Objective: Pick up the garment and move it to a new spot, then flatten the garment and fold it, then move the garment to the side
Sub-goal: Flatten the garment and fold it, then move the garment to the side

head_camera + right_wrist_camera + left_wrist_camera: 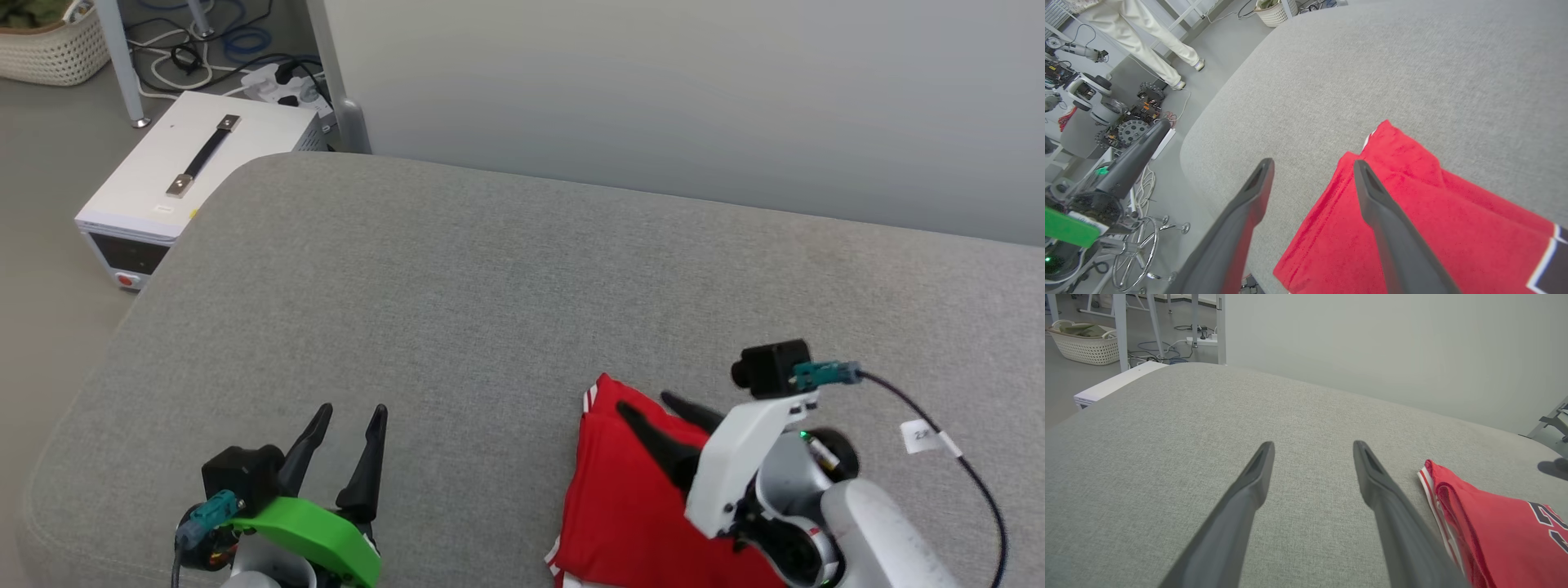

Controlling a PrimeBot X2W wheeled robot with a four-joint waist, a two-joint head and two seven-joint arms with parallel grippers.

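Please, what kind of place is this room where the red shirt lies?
Most likely a robotics lab or workshop. A white instrument box with a carry handle stands on the floor near loose cables and a power strip, and geared robot parts lie beside the grey padded surface.

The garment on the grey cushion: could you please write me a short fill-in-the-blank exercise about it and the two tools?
1. The garment is mostly ____ in colour.
2. It lies on the grey cushion, toward the robot's ____ side.
3. The left tool and the right tool are both ____, holding nothing.
4. The tool whose fingers reach over the garment is the ____ one.
Missing words: red; right; open; right.
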